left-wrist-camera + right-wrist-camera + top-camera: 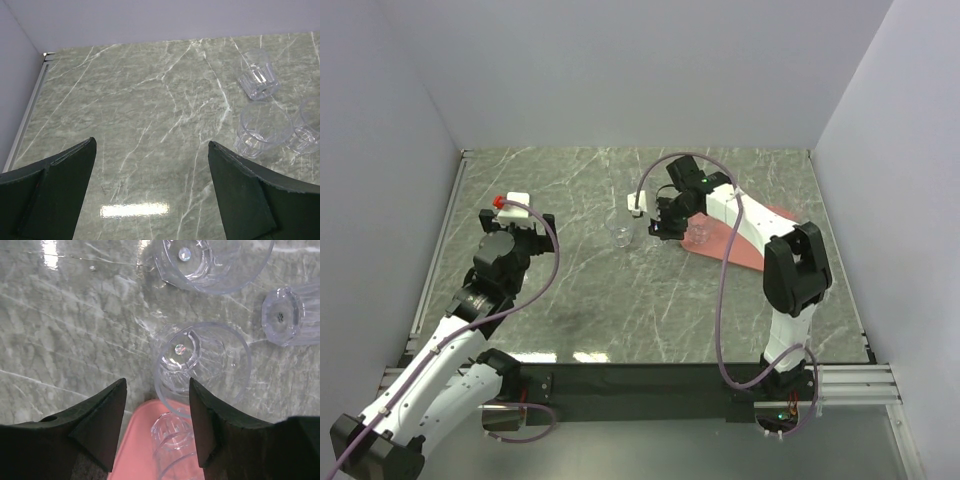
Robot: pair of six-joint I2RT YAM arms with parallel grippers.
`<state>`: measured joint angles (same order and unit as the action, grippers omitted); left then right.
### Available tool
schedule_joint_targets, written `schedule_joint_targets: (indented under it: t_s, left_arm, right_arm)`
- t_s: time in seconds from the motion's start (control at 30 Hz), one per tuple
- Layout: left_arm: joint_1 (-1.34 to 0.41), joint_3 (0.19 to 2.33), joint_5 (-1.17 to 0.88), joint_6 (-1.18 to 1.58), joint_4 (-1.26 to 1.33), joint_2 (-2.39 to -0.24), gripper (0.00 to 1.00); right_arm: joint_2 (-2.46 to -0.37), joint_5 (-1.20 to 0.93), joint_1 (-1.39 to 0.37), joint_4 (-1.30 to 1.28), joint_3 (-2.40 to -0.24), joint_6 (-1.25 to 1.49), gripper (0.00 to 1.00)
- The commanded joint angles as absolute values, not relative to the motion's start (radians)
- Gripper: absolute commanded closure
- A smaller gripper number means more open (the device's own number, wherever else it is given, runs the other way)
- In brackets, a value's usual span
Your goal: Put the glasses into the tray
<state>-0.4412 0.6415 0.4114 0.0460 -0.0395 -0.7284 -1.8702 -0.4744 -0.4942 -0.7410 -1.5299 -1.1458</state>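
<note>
Marble table [570, 290]: my right end effector [157, 382], jaws apart, straddles a glass [172, 440] at the tray [132, 455] edge. Left end effector [151, 142] spread wide, empty. Judged step: placement. Next, lift clear, then take the adjacent glass [210, 365].

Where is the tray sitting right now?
Top view: the tray lies right of centre on the table, partly under the right arm, a glass standing off its left end.

- A grey-green marble-patterned tabletop [570, 300] is lying flat, reflecting a white bar of light [134, 210].
- Plain pale lavender-white wall panels [620, 70] are enclosing it on the far, left and right sides.
- A silver metal rail [438, 250] is running along its left edge.
- A black mounting strip [640, 382] is spanning its near edge.
</note>
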Motion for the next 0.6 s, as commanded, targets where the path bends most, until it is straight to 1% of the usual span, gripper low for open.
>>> schedule_joint_targets:
  t_s: [0.0,0.2,0.23,0.3,0.33,0.4,0.43,0.5,0.53,0.57]
  left_arm:
    - [-0.431,0.670,0.391,0.057,-0.021,-0.721,0.01]
    - [-0.422,0.670,0.377,0.063,-0.021,-0.723,0.01]
    - [-0.422,0.670,0.376,0.061,-0.020,-0.726,0.01]
    - [-0.420,0.672,0.374,0.061,-0.023,-0.727,0.00]
    - [-0.420,0.672,0.374,0.063,-0.021,-0.727,0.00]
    - [-0.419,0.670,0.374,0.063,-0.020,-0.727,0.01]
    - [-0.419,0.670,0.376,0.061,-0.020,-0.727,0.01]
    - [-0.417,0.669,0.376,0.063,-0.018,-0.729,0.01]
    - [-0.416,0.669,0.374,0.061,-0.020,-0.729,0.01]
    - [-0.414,0.670,0.371,0.064,-0.018,-0.730,0.01]
  right_arm:
    - [-1.890,-0.446,-0.508,-0.744,-1.577,-1.134,0.41]
    - [-1.924,-0.420,-0.514,-0.750,-1.578,-1.131,0.51]
    - [-1.930,-0.416,-0.517,-0.749,-1.577,-1.131,0.55]
    - [-1.937,-0.403,-0.523,-0.747,-1.580,-1.128,0.58]
    - [-1.947,-0.391,-0.528,-0.746,-1.583,-1.123,0.63]
    - [-1.954,-0.384,-0.532,-0.746,-1.589,-1.118,0.69]
    - [-1.956,-0.382,-0.537,-0.747,-1.591,-1.120,0.75]
    - [-1.956,-0.379,-0.540,-0.742,-1.592,-1.121,0.81]
    - [-1.951,-0.377,-0.540,-0.742,-1.592,-1.121,0.87]
    - [-1.950,-0.368,-0.541,-0.739,-1.594,-1.121,0.90]
